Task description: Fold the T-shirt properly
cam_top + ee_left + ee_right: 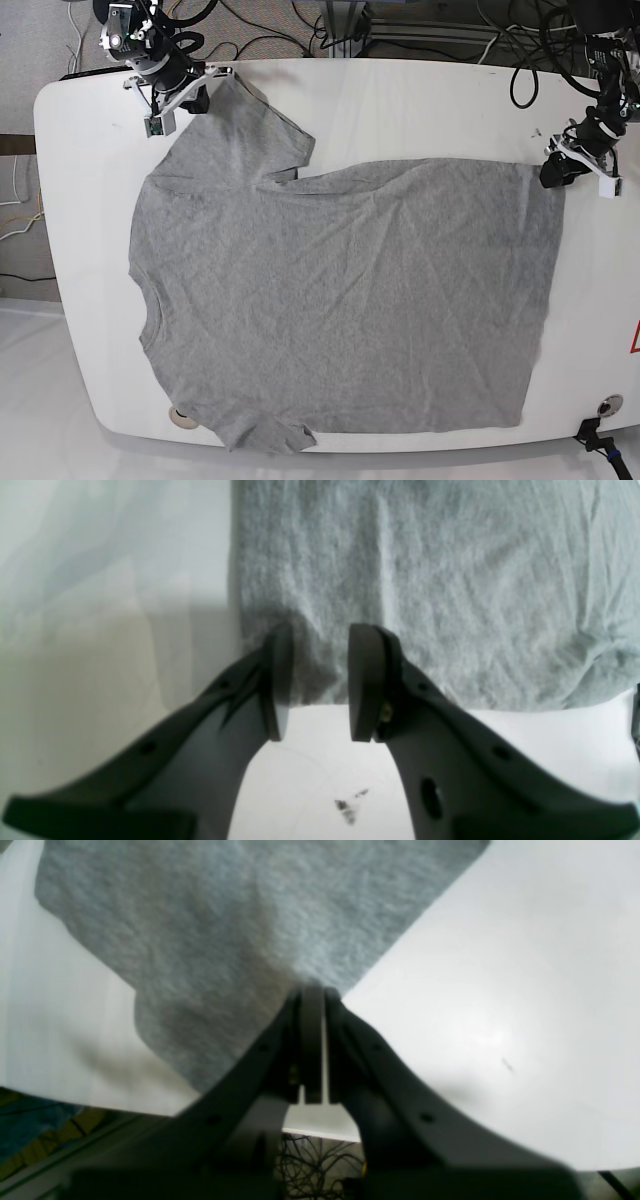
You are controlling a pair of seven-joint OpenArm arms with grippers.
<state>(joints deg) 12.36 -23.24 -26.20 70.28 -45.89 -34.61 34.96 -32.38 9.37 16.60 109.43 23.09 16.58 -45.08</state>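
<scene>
A grey T-shirt (pixel 340 300) lies spread flat on the white table (pixel 420 110), collar toward the left and hem toward the right. My right gripper (pixel 196 98) is at the far left sleeve. In the right wrist view that gripper (pixel 312 992) is shut on the tip of the sleeve (pixel 225 940), which rises slightly toward it. My left gripper (pixel 554 172) sits at the far right hem corner. In the left wrist view it (pixel 322 650) is open, its fingers (pixel 367 680) straddling the hem edge of the shirt (pixel 450 590) close to the corner.
Cables (pixel 300 40) run behind the table's far edge, and more cables (pixel 320 1160) hang below the edge by the right gripper. A dark smudge (pixel 350 805) marks the table beside the left gripper. Two round fittings (pixel 603 405) sit at the near edge.
</scene>
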